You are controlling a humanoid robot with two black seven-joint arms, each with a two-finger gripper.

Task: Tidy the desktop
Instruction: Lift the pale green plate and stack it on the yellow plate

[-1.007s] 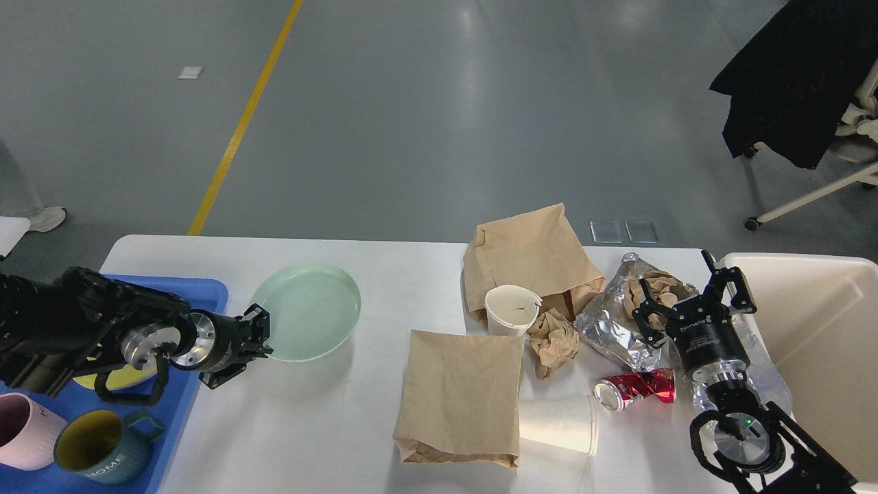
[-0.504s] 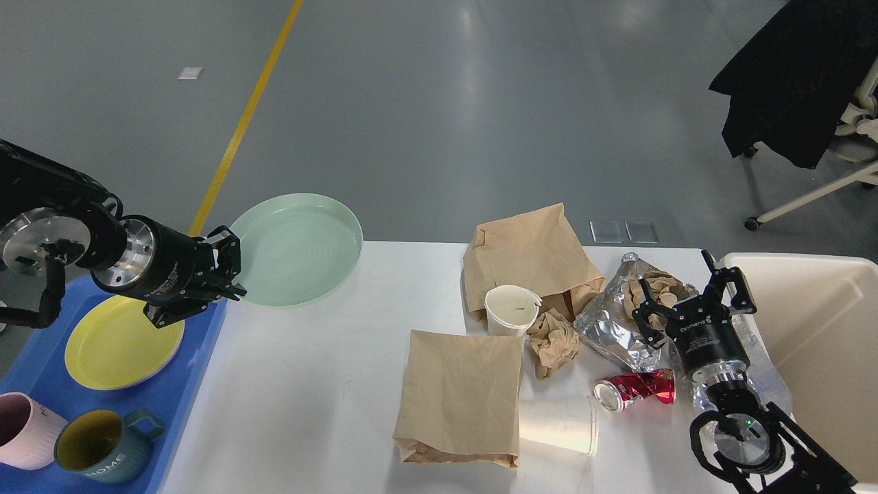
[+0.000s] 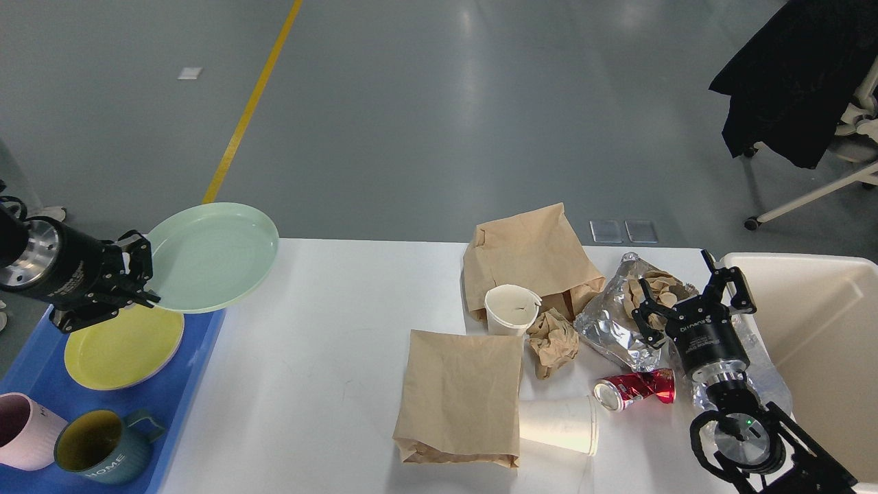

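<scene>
Left gripper (image 3: 140, 274) clamps green plate (image 3: 212, 255) above yellow plate (image 3: 123, 346). Your next move: lower and stack. Right gripper (image 3: 689, 302) open.

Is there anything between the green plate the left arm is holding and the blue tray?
Only the yellow plate already in the blue tray, partly under the green plate held by the left end effector.

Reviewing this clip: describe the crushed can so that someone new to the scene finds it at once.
Start at the cream bin at the right end of the white desktop. Just left of it the right gripper hangs open over a foil wrapper. The crushed can lies on its side in front of that wrapper, beside a tipped white paper cup. It is the only red, shiny metal thing among brown and white paper.
</scene>
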